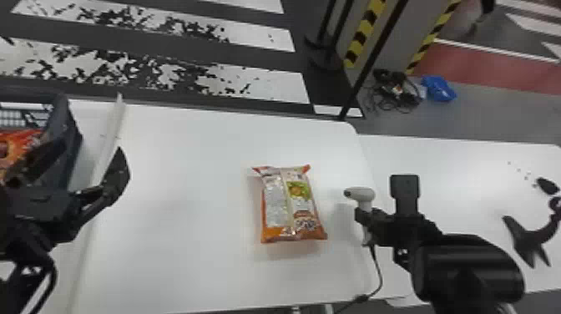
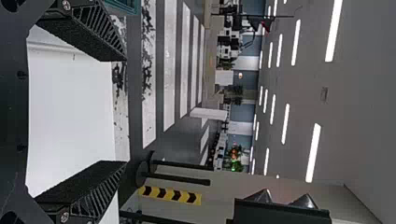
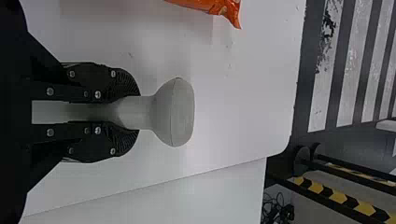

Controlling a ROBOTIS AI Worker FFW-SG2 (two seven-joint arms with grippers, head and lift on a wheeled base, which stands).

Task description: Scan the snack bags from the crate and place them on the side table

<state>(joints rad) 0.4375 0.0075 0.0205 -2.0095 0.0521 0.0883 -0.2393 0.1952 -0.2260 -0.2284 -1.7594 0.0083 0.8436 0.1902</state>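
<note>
In the head view my right gripper [image 1: 364, 225] is shut on the handle of a pale scanner [image 1: 362, 193], whose head points left toward a snack bag [image 1: 288, 204] lying on the white table [image 1: 188, 167]. The right wrist view has my right gripper [image 3: 126, 112] clamped around the scanner [image 3: 175, 112], with an orange corner of the bag [image 3: 215, 5] off to one side. At the head view's left, my left gripper [image 1: 89, 167] stands open beside the crate [image 1: 71, 138], which holds orange snack bags [image 1: 21, 144]. In the left wrist view my left gripper [image 2: 123, 112] has its fingers wide apart, nothing between them.
A second white table [image 1: 451, 167] adjoins on the right, with a dark stand [image 1: 530, 238] and a small black object [image 1: 547, 186] on it. The scanner's cable [image 1: 377, 271] hangs toward the front edge. A raised white strip [image 1: 109, 133] runs beside the crate.
</note>
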